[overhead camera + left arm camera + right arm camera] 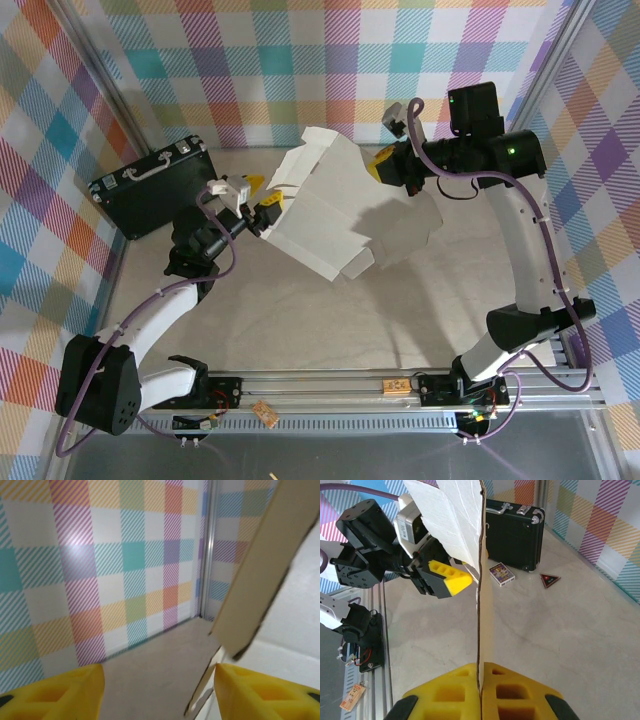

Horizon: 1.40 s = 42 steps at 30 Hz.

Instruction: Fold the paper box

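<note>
1. One paper box (330,215), opened out as a broad sheet, hanging above the middle of the table (300,330) rather than lying on it. Shows its white face to the overhead camera, with flaps jutting at the far-left and near-right corners.
2. Stretches between the two arms, left edge by the left gripper, far-right edge at the right gripper.
3. Clamped at that far-right edge by the right gripper (481,682): yellow fingers (445,695) pressed together on the thin cardboard, seen edge-on from the right wrist, white face turned left, brown cut edge running straight up from the pinch.
4. Met on the left by the left gripper (262,195), jaws standing apart. From the left wrist, one yellow pad (55,690) low on each side with a wide gap between, and a tan flap of the box slanting across the upper right, just above the right-hand pad. Cannot tell whether either pad touches the cardboard.
5. Beyond the left gripper, at the far left of the table: a black hard case (150,195), silver handle uppermost.
6. Near that case, from the right wrist: a small patterned card pack (501,574) and a dark triangular piece (549,580), both flat on the table and apart from each other.
7. Ringed on the far and side edges by pastel checked walls (300,60), with a silver rail (330,383) along the near edge under both arm bases.
</note>
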Motion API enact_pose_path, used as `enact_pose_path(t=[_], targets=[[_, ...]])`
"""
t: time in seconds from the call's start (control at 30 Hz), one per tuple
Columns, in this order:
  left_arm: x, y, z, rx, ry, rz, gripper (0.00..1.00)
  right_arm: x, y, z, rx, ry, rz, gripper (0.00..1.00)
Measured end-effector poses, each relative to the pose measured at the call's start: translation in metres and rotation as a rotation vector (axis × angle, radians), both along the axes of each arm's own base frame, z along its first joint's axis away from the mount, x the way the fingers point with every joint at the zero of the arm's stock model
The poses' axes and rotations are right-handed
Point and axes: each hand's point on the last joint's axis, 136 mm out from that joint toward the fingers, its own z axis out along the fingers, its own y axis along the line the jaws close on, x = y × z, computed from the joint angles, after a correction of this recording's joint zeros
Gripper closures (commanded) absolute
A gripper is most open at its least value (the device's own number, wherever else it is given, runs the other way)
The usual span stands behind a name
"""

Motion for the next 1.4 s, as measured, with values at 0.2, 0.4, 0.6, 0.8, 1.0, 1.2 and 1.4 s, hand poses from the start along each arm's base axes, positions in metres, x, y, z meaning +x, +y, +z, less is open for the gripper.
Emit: enact_pose_path(t=[0.2, 0.4, 0.6, 0.8, 1.0, 1.2, 1.4], targets=[[-0.012, -0.017, 0.002, -0.016, 0.003, -0.126, 0.85, 0.001, 0.000, 0.001, 0.008, 0.002, 0.000, 1.00], [-0.016, -0.029, -0.003, -0.007, 0.019, -0.158, 1.00, 0.004, -0.001, 0.000, 0.010, 0.022, -0.025, 1.00], [-0.034, -0.052, -0.008, 0.083, -0.057, 0.002, 1.00, 0.022, -0.004, -0.003, 0.046, 0.122, -0.130, 1.00], [-0.027, -0.065, -0.036, 0.298, -0.109, 0.250, 1.00, 0.032, 0.000, -0.020, 0.073, 0.265, -0.190, 1.00], [-0.030, -0.058, -0.035, 0.375, -0.121, 0.308, 0.37, 0.036, 0.002, -0.024, 0.069, 0.271, -0.198, 1.00], [-0.068, 0.013, 0.058, 0.179, -0.205, 0.328, 0.04, 0.042, -0.006, -0.025, 0.051, 0.210, -0.190, 1.00], [-0.053, 0.033, 0.129, 0.109, -0.187, 0.198, 0.00, 0.035, -0.007, -0.026, 0.031, 0.144, -0.112, 1.00]])
